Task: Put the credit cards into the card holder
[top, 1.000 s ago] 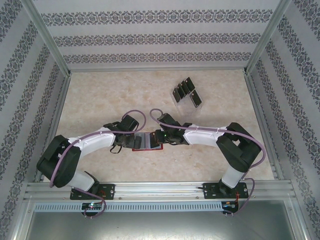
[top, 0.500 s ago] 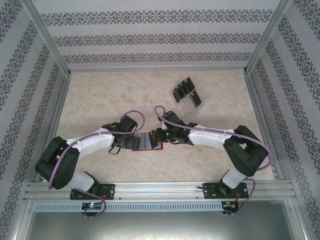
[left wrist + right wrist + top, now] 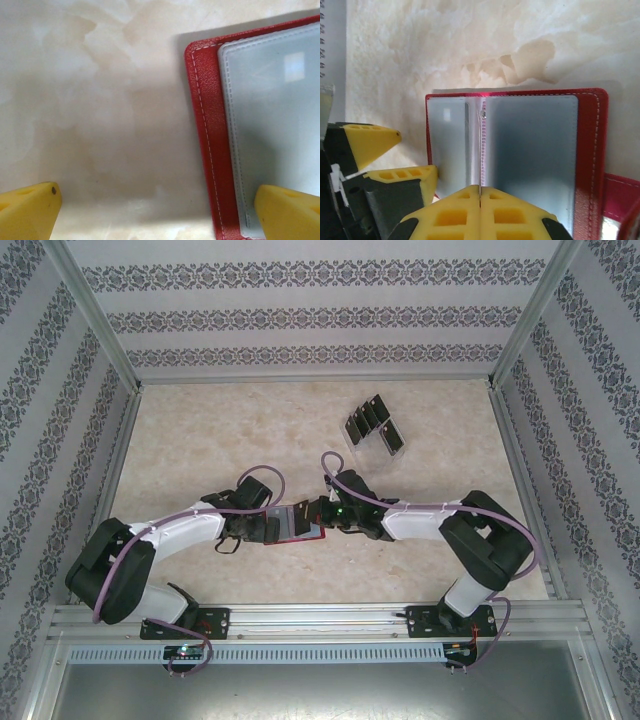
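Note:
The card holder (image 3: pixel 303 524), a red wallet, lies open on the table between both arms, its grey-blue inside (image 3: pixel 530 150) facing up. My right gripper (image 3: pixel 480 189) is shut on a thin inner leaf that stands edge-on along the wallet's spine; from above it (image 3: pixel 322 512) sits at the wallet's right side. My left gripper (image 3: pixel 160 215) is open wide and straddles the wallet's red edge (image 3: pixel 204 125), one fingertip over the grey lining and the other over bare table. From above it (image 3: pixel 268 527) is at the wallet's left side. Several black credit cards (image 3: pixel 372 425) stand far back.
The cards sit in a clear slotted stand (image 3: pixel 385 447) at the back right of the marble-patterned table (image 3: pixel 200 440). Patterned walls and metal posts close in three sides. My left gripper's yellow fingers (image 3: pixel 370 140) are close beside the wallet's left edge.
The right arm has swung its elbow nearer and risen. The wallet between the grippers has turned slightly. The left arm has dropped a little. Neither gripper's jaws have changed.

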You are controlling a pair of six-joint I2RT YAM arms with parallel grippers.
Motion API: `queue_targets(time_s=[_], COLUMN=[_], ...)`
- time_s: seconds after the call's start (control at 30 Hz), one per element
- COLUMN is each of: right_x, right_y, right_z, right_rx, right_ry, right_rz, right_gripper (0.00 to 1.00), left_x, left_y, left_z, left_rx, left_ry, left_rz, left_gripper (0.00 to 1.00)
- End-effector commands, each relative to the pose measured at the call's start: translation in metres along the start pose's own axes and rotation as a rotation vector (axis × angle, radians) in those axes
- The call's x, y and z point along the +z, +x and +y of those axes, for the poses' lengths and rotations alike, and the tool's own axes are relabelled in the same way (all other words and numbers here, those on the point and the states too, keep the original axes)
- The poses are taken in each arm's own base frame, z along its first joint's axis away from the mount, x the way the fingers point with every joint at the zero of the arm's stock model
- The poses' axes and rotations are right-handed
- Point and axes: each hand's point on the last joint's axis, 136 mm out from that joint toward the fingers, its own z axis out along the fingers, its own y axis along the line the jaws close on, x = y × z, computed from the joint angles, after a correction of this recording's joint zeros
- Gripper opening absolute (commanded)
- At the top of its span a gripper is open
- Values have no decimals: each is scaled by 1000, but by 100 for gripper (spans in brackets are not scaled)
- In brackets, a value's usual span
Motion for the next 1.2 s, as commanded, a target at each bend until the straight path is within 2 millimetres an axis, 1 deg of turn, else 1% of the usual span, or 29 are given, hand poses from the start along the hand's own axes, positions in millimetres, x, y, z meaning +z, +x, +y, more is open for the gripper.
queue_targets(time_s=[0.0, 0.1, 0.3, 0.47, 0.63, 0.8, 1.17], right_x=[3, 5, 11, 12, 11, 13, 21], right_y=[-4, -5, -5, -6, -7, -8, -4], right_z=[4, 3, 1, -3, -3, 0, -2], right_rx=[23, 23, 34, 40, 44, 41, 62], right_ry=[-45, -50, -64, -58, -62, -78, -95], right_rz=[-15, -15, -15, -17, -19, -13, 7], right_gripper=[0, 0, 0, 0, 0, 0, 0], left_x=[4, 4, -1, -5, -4, -2, -1], left_y=[15, 15, 13, 13, 15, 16, 16], left_z=[9, 11, 20, 23, 22, 22, 22], left_rx=[-12, -12, -37, -45, -42, -41, -38], left_ry=[-21, -28, -72, -80, -77, -77, -76], left_rz=[44, 42, 20, 4, 13, 20, 21], left_gripper=[100, 100, 100, 100, 100, 100, 100])
